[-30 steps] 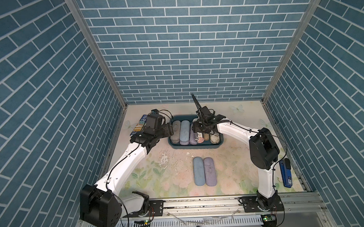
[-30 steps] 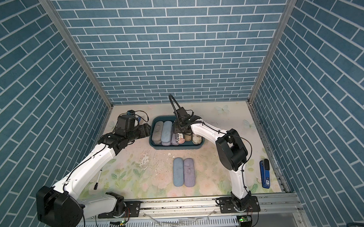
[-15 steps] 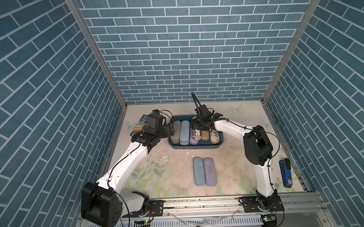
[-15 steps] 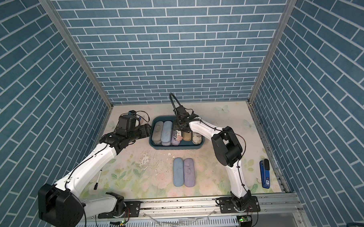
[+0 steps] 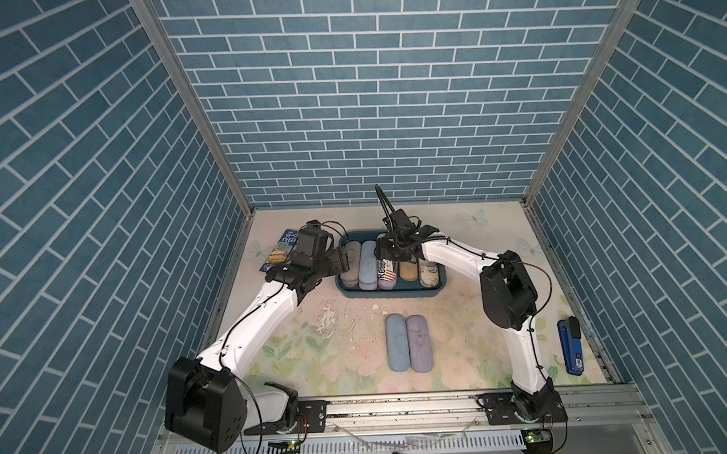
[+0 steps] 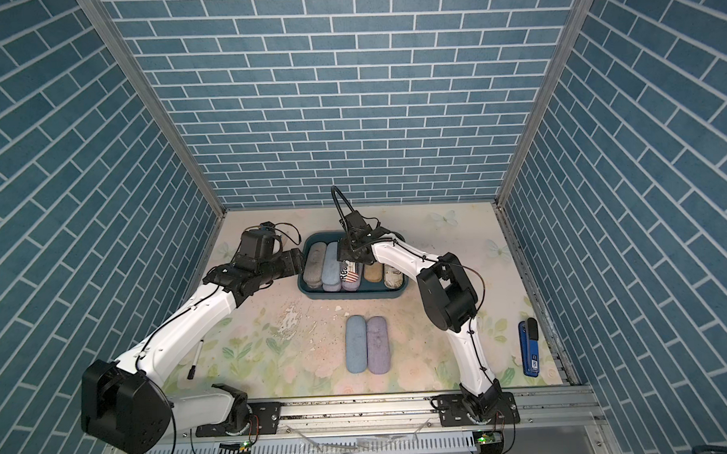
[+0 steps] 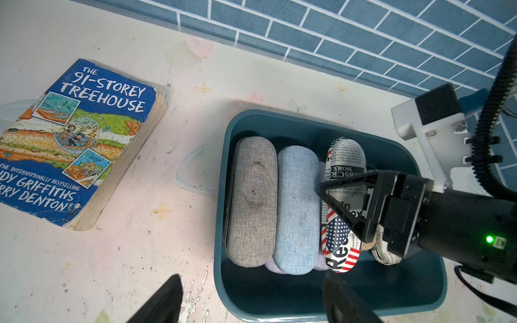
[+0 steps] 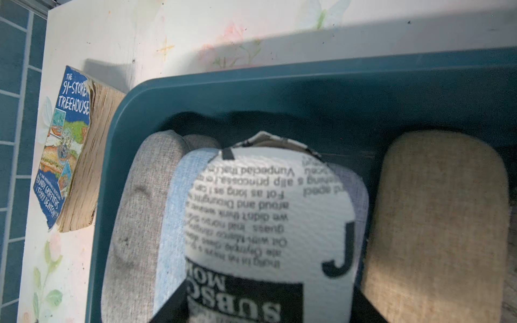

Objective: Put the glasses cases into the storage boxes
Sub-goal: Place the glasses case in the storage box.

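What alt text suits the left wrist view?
The right gripper reaches over a newspaper-and-flag print case lying atop others in the teal tub, beside a grey case and a light blue case. A paperback book lies outside it.

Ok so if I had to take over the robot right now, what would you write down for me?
Left gripper: open, empty, at the left end of the teal tub.
Right gripper: jaws straddle the newspaper-and-flag case in the tub; whether they grip it, cannot tell.
Done: grey case, pale blue case, tan case and map-print case lie in the tub too.
Left to do: second blue case and lilac case, side by side on the table in front of the tub.
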Tool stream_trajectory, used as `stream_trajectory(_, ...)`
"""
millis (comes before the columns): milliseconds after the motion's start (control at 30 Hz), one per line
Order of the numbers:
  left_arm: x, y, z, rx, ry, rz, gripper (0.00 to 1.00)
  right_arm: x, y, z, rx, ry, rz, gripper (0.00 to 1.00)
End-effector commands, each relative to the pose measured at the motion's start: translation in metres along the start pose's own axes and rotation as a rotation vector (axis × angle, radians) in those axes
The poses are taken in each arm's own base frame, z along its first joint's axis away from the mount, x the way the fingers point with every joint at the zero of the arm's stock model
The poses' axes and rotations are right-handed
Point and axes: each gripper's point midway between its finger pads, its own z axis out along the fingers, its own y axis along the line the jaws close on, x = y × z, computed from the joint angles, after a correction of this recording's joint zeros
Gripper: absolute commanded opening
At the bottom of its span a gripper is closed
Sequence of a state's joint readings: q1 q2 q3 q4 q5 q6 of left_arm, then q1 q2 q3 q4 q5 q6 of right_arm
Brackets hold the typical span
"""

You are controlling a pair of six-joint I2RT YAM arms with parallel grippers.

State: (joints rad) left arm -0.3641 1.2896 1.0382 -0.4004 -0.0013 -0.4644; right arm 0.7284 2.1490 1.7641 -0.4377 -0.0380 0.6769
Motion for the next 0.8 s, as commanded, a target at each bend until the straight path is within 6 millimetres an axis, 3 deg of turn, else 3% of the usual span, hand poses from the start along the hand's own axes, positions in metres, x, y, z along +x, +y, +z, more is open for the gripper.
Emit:
stream_trajectory(0,0.003,0.004,0.005,-0.006,0.007,-0.011,0.80,-0.001,0.003,-0.002,0.003,-0.003,0.023,0.67)
stream_trajectory(433,0.005,0.005,0.008,-0.008,0.014,-0.013,0.80,0.004,-0.017,-0.006,0.041,-0.031,0.059,0.63)
stream_trajectory(767,0.005,0.006,0.007,-0.012,0.014,-0.007,0.80,0.004,-0.012,0.000,0.017,-0.016,0.065,0.67)
